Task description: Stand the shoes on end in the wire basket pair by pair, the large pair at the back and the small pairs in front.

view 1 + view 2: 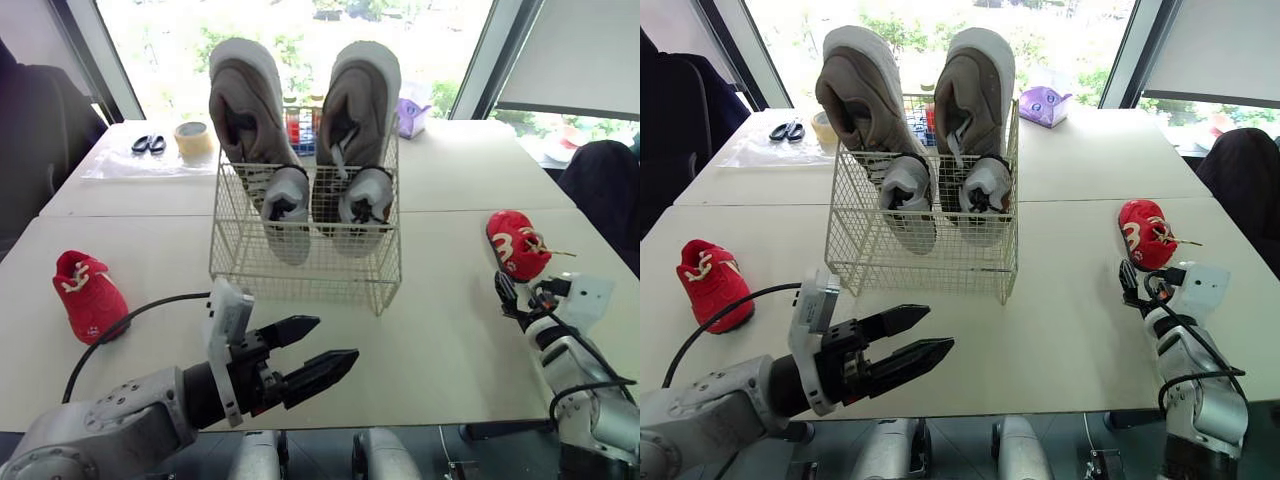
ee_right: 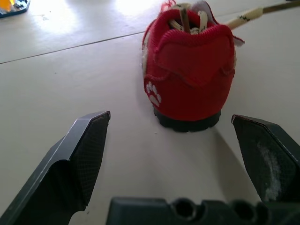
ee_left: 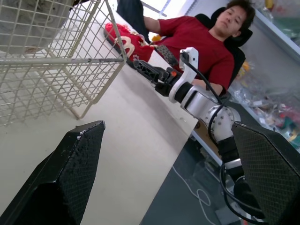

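Observation:
The white wire basket (image 1: 300,262) stands mid-table. Two large grey-brown shoes (image 1: 245,105) stand on end at its back, and two small grey shoes (image 1: 285,210) stand in front of them. One small red shoe (image 1: 88,295) lies on the table at the left. Another red shoe (image 1: 517,245) lies at the right. My right gripper (image 1: 508,292) is open just short of that shoe's heel (image 2: 190,75), not touching it. My left gripper (image 1: 337,338) is open and holds nothing, hovering near the table's front edge below the basket.
A tape roll (image 1: 192,137), scissors (image 1: 149,143) and a purple tissue box (image 1: 412,115) lie on the far table. A black cable (image 1: 130,320) runs along my left arm. A person in a red shirt (image 3: 197,42) sits beyond the right side.

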{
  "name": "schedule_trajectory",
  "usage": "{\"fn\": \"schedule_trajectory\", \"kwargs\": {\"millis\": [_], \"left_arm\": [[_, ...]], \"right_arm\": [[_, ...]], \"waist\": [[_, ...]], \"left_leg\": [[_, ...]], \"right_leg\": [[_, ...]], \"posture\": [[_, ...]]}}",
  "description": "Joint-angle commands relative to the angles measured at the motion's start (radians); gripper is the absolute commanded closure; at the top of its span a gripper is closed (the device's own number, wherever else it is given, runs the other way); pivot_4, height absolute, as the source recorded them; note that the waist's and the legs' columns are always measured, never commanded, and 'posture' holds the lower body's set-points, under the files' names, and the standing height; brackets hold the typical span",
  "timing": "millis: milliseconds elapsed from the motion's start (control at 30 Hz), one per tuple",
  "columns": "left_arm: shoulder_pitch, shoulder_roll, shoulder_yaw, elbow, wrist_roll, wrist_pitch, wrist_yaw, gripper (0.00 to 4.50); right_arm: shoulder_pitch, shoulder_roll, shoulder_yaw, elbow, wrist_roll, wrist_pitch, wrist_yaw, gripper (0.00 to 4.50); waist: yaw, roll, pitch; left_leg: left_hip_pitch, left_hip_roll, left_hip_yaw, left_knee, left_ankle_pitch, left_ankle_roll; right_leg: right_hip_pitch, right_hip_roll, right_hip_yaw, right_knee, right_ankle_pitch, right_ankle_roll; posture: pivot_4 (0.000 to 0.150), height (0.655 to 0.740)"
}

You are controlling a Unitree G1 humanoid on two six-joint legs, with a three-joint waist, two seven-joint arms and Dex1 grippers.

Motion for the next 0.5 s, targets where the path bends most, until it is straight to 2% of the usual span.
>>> {"fn": "schedule_trajectory", "kwargs": {"millis": [33,100,167,267,333,400,433,500], "left_arm": [[0.018,0.018,0.020,-0.037,-0.018,-0.031,0.022,0.09],[0.037,0.023,0.023,-0.048,-0.015,-0.040,0.034,0.09],[0.062,0.015,0.016,-0.050,0.006,-0.047,0.042,0.09],[0.097,0.019,0.022,-0.050,0.021,-0.053,0.032,0.00],[0.111,0.025,0.028,-0.052,0.026,-0.056,0.027,0.00],[0.119,0.030,0.032,-0.054,0.029,-0.059,0.022,0.00],[0.122,0.033,0.034,-0.056,0.030,-0.061,0.018,0.00],[0.113,0.036,0.028,-0.050,0.035,-0.060,0.011,0.00]], "right_arm": [[-0.095,-0.037,0.004,0.170,-0.039,-0.126,0.023,0.00],[-0.144,-0.046,0.014,0.270,-0.057,-0.179,0.036,0.00],[-0.235,-0.055,0.023,0.447,-0.056,-0.238,0.085,0.00],[-0.346,-0.084,0.034,0.666,-0.084,-0.353,0.121,0.87],[-0.380,-0.097,0.036,0.742,-0.093,-0.400,0.127,1.91],[-0.397,-0.104,0.038,0.789,-0.096,-0.433,0.135,2.69],[-0.401,-0.106,0.039,0.803,-0.095,-0.444,0.138,2.88],[-0.408,-0.109,0.042,0.827,-0.094,-0.462,0.145,2.99]], "waist": [[-0.002,0.000,0.000],[-0.004,0.000,0.000],[-0.008,0.000,0.000],[-0.023,-0.003,-0.001],[-0.023,-0.006,-0.003],[-0.023,-0.008,-0.004],[-0.023,-0.008,-0.004],[-0.023,-0.009,-0.005]], "left_leg": [[0.000,0.000,0.000,0.000,0.000,0.000],[0.000,0.000,0.001,0.001,0.000,0.000],[0.000,0.000,0.000,0.004,-0.001,0.001],[-0.001,0.001,0.002,0.011,-0.002,0.003],[-0.001,0.001,0.002,0.012,-0.002,0.003],[-0.001,0.001,0.002,0.012,-0.002,0.003],[-0.001,0.000,0.002,0.012,-0.002,0.003],[-0.001,0.000,0.002,0.012,-0.002,0.003]], "right_leg": [[0.000,0.000,0.000,0.000,0.000,0.000],[-0.001,0.000,0.001,0.001,0.000,0.000],[-0.001,0.000,0.001,0.004,0.000,0.000],[-0.002,0.001,0.001,0.010,-0.001,-0.001],[-0.004,0.001,0.001,0.011,-0.001,-0.001],[-0.004,0.001,0.001,0.011,-0.001,-0.001],[-0.004,0.001,0.001,0.011,-0.001,-0.001],[-0.004,0.001,0.002,0.011,-0.001,-0.001]], "posture": [[0.150,0.6552],[0.150,0.6552],[0.150,0.6552],[0.150,0.6552],[0.150,0.6552],[0.150,0.6552],[0.150,0.6552],[0.150,0.6552]]}}
